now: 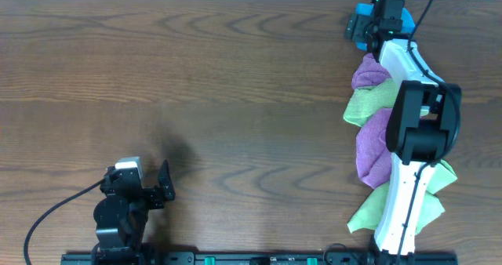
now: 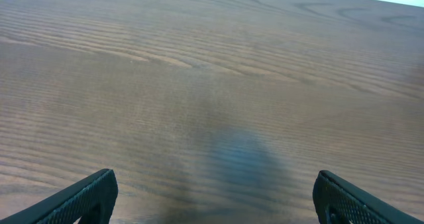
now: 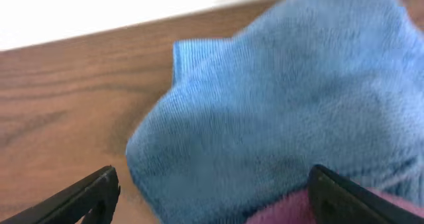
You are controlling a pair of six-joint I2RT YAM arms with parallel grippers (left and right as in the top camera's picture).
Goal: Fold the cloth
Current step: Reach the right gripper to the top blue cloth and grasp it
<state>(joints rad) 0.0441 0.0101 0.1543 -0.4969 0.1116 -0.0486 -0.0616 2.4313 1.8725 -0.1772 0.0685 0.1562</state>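
Wooden table (image 1: 196,100): I see the cloth (image 3: 285,118) bunched at the far end of the purple-and-green cloth pile (image 1: 376,124). My right gripper (image 3: 212,177) hangs over it, jaws spread. Left gripper (image 2: 212,184) is also spread, well away from the pile.

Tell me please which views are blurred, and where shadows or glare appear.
Right wrist: the cloth is very near and out of focus, and the background beyond the table edge is washed out white. Left wrist: a diffuse dark shadow lies on the wood, the grain nearby blurred. Overhead: sharp, evenly lit, only a faint shadow at lower left.
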